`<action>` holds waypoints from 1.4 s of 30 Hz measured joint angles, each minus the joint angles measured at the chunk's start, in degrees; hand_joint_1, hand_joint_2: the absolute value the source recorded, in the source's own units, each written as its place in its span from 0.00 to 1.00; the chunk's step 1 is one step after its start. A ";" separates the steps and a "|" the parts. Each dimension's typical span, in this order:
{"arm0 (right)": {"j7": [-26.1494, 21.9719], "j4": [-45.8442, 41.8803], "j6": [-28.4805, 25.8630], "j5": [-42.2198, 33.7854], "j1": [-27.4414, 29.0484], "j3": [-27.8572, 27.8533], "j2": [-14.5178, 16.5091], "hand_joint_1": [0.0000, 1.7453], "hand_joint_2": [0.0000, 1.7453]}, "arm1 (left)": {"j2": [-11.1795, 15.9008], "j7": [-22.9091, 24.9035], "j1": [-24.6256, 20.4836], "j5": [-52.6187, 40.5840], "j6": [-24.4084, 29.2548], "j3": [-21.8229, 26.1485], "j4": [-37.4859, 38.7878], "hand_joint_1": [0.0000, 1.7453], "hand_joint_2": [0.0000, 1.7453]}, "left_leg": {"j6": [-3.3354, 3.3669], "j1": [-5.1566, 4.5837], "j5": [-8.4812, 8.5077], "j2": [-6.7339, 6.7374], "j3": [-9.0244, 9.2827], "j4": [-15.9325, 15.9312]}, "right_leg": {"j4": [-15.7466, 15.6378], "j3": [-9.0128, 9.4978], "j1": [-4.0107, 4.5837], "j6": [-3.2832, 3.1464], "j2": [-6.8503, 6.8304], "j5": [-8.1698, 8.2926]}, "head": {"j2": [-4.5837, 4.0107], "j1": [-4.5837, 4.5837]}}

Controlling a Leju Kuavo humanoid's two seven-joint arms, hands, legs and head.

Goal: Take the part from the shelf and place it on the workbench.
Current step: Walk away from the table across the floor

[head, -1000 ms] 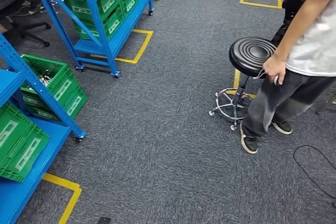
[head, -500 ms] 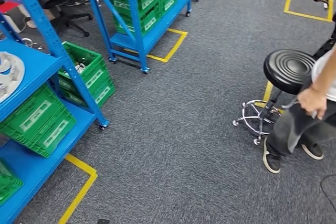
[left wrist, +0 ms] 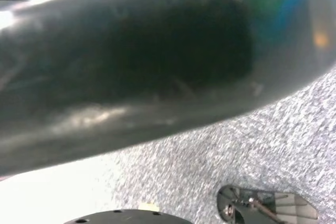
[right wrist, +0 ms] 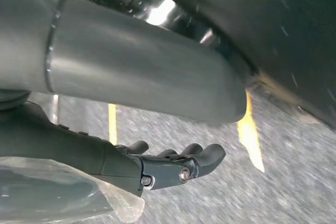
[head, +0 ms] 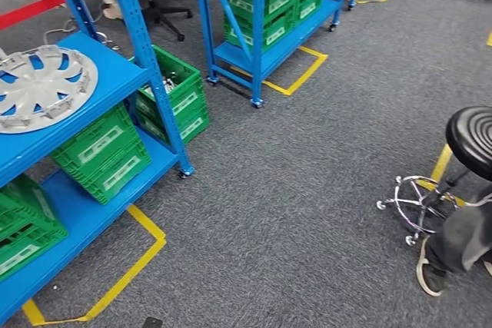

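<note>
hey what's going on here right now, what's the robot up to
Nothing is being handled yet. The head view looks down at a blue shelf with a silver wheel cover lying on it and green crates below. The right hand hangs by the robot's side over the carpet with its fingers extended, holding nothing. A person's leg stands beside a black stool at right.

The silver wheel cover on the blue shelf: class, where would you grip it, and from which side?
Grip the wheel cover at its near rim, coming from the shelf's open aisle side. It lies flat, a thin disc, so probably only the edge gives purchase; the upright post blocks one corner.
</note>
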 joint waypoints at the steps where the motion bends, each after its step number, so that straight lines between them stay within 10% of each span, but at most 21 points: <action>1: -0.18 0.02 0.37 -0.12 -0.06 0.00 0.31 0.00 0.00 | 0.10 0.00 0.04 -0.21 0.06 -0.04 0.00 0.00 0.00 | -0.39 0.08 0.04 -0.59 -0.21 0.07 | -1.02 0.57 0.00 -0.19 0.76 -0.01 | 0.00 0.01; 4: -0.22 0.03 0.87 0.02 -0.15 0.00 1.05 0.00 0.00 | 0.49 -0.85 0.40 -0.90 1.16 -0.11 0.00 0.00 0.00 | -1.40 0.27 0.13 -1.62 -0.62 0.13 | -1.46 1.17 0.07 -1.17 -0.68 0.04 | 0.00 -0.06; 10: -0.21 0.05 0.89 0.39 0.11 0.00 1.70 0.00 0.00 | 0.99 -1.87 0.23 -1.84 1.64 -0.25 0.00 0.00 0.00 | -2.58 0.26 -6.82 5.01 -7.79 15.60 | -1.91 1.89 0.31 -2.50 -5.95 -0.36 | 0.00 -1.04; 15: -0.19 0.05 0.85 0.14 0.01 -0.01 1.70 0.00 0.00 | 1.01 -1.88 0.25 -4.08 0.10 -1.23 0.00 0.00 0.00 | -1.87 -0.14 0.08 8.40 -1.54 3.25 | -1.77 2.89 0.72 -1.77 -9.43 -1.38 | 0.00 -1.10; 18: 0.16 0.04 0.65 1.13 -0.20 0.17 1.69 0.00 0.00 | 0.73 -1.49 0.12 -6.96 -1.94 -2.88 0.00 0.00 0.00 | -0.89 -0.52 -0.19 8.59 -0.56 0.58 | -1.85 3.34 1.05 -0.80 -11.28 -1.88 | 0.00 -0.99; 21: 0.31 0.01 0.37 1.93 -0.64 0.74 1.65 0.00 0.00 | 0.14 -1.85 0.53 -8.97 -2.22 -4.46 0.00 0.00 0.00 | 0.06 -0.13 0.03 6.87 -0.41 0.13 | 0.65 2.41 0.76 0.07 -8.54 -3.90 | 0.00 -0.67; 24: 0.14 0.01 -0.24 2.49 -0.50 1.06 1.44 0.00 0.00 | -0.51 -2.21 0.25 -10.15 -1.95 -5.84 0.00 0.00 0.00 | 0.69 -0.04 0.06 4.92 -0.43 0.05 | 11.09 -3.07 0.71 0.31 -4.53 -8.44 | 0.00 -0.24; 26: -0.12 -0.01 -0.94 2.74 -0.41 1.26 1.14 0.00 0.00 | -0.75 -2.13 0.22 -10.37 -1.87 -6.40 0.00 0.00 0.00 | 0.74 -0.10 0.02 3.28 -0.31 0.07 | 13.97 -5.21 0.76 0.21 -4.04 -7.98 | 0.00 -0.19; 29: -0.63 -0.05 -2.19 3.28 -0.23 1.50 0.50 0.00 0.00 | -1.01 -1.68 0.22 -9.86 -1.99 -6.78 0.01 0.00 0.00 | 0.56 -0.10 -0.07 0.66 -0.12 0.14 | 4.90 -2.07 0.58 -0.25 -1.35 -1.51 | 0.00 -0.18; 32: -0.96 -0.06 -4.48 4.86 -0.09 2.37 -0.20 0.00 0.00 | -1.22 -0.48 0.10 -8.71 -1.92 -6.70 0.03 0.00 0.00 | -0.20 0.01 0.07 -1.43 -0.72 0.39 | -0.87 0.59 0.28 -0.65 1.89 -0.16 | 0.00 -0.27; 34: -1.07 -0.08 -5.88 5.55 -0.11 3.02 -0.87 0.00 0.00 | -1.32 0.17 0.20 -7.73 -1.61 -6.25 0.06 0.00 0.00 | -0.83 0.20 0.21 -2.47 -1.03 0.37 | -1.31 1.03 0.28 -0.99 0.65 -0.15 | 0.00 -0.27; 38: -1.24 -0.17 -6.83 5.86 -0.19 3.69 -1.97 0.00 0.00 | -1.50 0.51 0.18 -6.84 -1.43 -5.50 0.09 0.00 0.00 | -1.99 -0.09 -4.04 3.74 -4.73 8.38 | -1.97 2.00 0.23 -2.09 -3.00 -0.28 | 0.00 -0.85; 40: -1.34 -0.17 -7.33 5.99 -0.12 3.83 -2.36 0.00 0.00 | -1.55 0.55 0.07 -5.90 -1.55 -4.98 0.09 0.00 0.00 | -2.31 0.12 -6.40 4.99 -7.94 15.05 | -1.95 2.33 0.36 -2.32 -5.14 -0.63 | 0.00 -0.90; 42: -1.76 -0.17 -8.03 6.23 -0.07 4.04 -2.73 0.00 0.00 | -1.54 0.86 0.18 -4.98 -1.76 -4.11 0.09 0.00 0.00 | -2.33 0.24 -4.87 5.34 -7.81 14.87 | -1.95 2.71 0.38 -2.27 -6.92 -0.97 | 0.00 -0.92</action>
